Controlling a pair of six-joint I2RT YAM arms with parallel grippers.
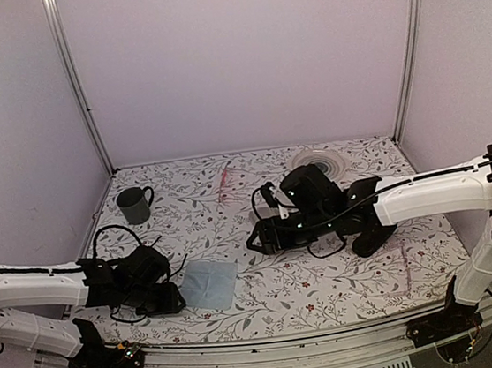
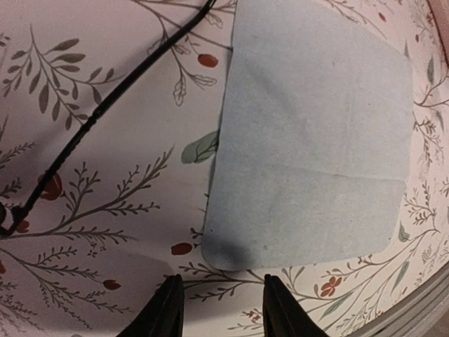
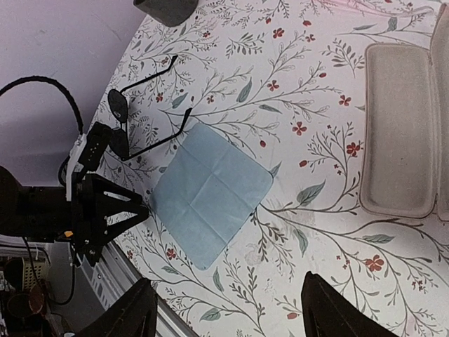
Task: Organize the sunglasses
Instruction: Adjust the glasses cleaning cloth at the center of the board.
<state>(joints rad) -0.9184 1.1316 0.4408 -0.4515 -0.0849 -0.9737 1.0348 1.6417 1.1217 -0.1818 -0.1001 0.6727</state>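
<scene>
The sunglasses (image 3: 118, 105), thin black wire with round dark lenses, lie open on the floral table just left of a blue cloth (image 3: 210, 193). In the top view they (image 1: 157, 242) are partly hidden by my left arm. One black temple arm (image 2: 105, 105) crosses the left wrist view. My left gripper (image 2: 221, 305) is open and empty, low over the table at the near corner of the cloth (image 2: 316, 133), beside the sunglasses. My right gripper (image 3: 231, 309) is open and empty, high above the table's middle (image 1: 255, 223). An open case with a pale lining (image 3: 396, 130) lies beneath it.
A grey mug (image 1: 133, 204) stands at the back left. A clear plastic bag with a pink strip lies at the back middle, with a white round ribbed object (image 1: 319, 160) to its right. The table's near edge rail (image 3: 105, 281) runs close in front of the left gripper.
</scene>
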